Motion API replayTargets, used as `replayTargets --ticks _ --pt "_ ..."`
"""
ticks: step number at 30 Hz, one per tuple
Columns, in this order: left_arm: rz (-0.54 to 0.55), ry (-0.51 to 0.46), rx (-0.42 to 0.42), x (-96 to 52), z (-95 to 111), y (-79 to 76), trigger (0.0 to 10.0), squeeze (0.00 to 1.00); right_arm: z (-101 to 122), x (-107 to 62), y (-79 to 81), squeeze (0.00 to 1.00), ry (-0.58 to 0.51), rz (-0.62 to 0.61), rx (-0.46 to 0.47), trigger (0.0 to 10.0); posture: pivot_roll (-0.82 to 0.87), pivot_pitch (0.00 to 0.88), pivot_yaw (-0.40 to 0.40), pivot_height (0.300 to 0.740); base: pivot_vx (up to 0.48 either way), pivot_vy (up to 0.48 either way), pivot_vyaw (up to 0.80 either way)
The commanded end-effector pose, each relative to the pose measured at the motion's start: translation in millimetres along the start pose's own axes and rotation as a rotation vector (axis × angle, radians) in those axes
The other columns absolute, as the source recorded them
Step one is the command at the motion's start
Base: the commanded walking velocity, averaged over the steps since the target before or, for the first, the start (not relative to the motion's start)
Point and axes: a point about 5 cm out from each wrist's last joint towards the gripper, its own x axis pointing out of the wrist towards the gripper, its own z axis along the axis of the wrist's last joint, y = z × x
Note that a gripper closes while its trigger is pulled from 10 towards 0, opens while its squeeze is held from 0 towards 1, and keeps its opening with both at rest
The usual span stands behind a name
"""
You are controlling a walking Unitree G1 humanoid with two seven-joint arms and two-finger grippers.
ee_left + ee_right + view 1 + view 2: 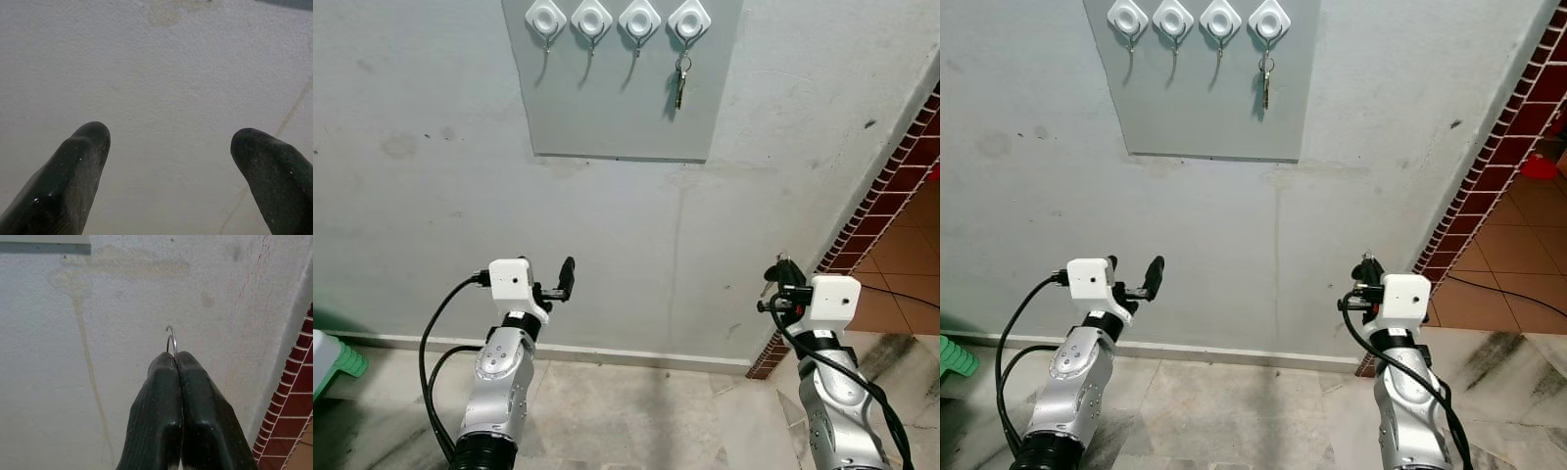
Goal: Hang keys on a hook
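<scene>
High on the wall hangs a grey panel (617, 117) with a row of white hooks (591, 18). One set of keys (681, 80) dangles from the rightmost hook (689, 18); the other hooks are bare. My right gripper (784, 266) is held low and to the right of the panel, well below the hooks. It is shut on a thin metal key ring (171, 339) that pokes out above its fingertips (164, 364). My left gripper (558, 282) is raised low on the left, open, with only bare wall between its fingers (88, 142).
Grey plaster wall (431, 176) stands close in front. A red-brick tiled corner (901, 166) runs down the right side, with orange floor tiles (901, 255) beyond. A green stool (335, 360) sits at the lower left on the stone floor (636, 411).
</scene>
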Motion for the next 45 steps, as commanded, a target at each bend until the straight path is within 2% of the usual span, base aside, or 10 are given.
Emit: replayTargets --ticks 1,23,33,39,45 --pt "-0.003 0.0 -0.001 2.1 1.5 0.8 10.0 0.0 1.8 2.0 2.2 0.0 -0.014 0.008 0.0 10.0 -0.05 0.001 0.012 0.74 0.0 0.311 0.0" --pt "0.0 0.017 -0.006 2.0 -1.0 1.4 10.0 0.0 0.6 -1.7 3.5 0.0 -0.012 0.01 0.001 10.0 -0.05 0.008 0.012 0.74 0.0 0.351 0.0" --pt "0.028 0.025 -0.003 3.4 -0.9 2.4 10.0 0.0 1.4 -1.6 3.4 0.0 -0.014 0.008 0.001 10.0 -0.05 0.011 0.012 0.74 0.0 0.0 0.0" --pt "0.005 0.008 -0.005 4.7 4.8 0.9 10.0 0.0 6.5 -0.4 3.5 0.0 -0.035 0.008 0.005 10.0 -0.05 0.017 0.012 0.74 0.0 0.0 0.0" --pt "0.008 -0.011 -0.012 6.9 11.7 2.1 10.0 0.0 9.3 1.4 5.0 0.0 -0.045 0.011 0.007 10.0 -0.05 0.021 0.01 0.74 0.323 0.0 0.0"
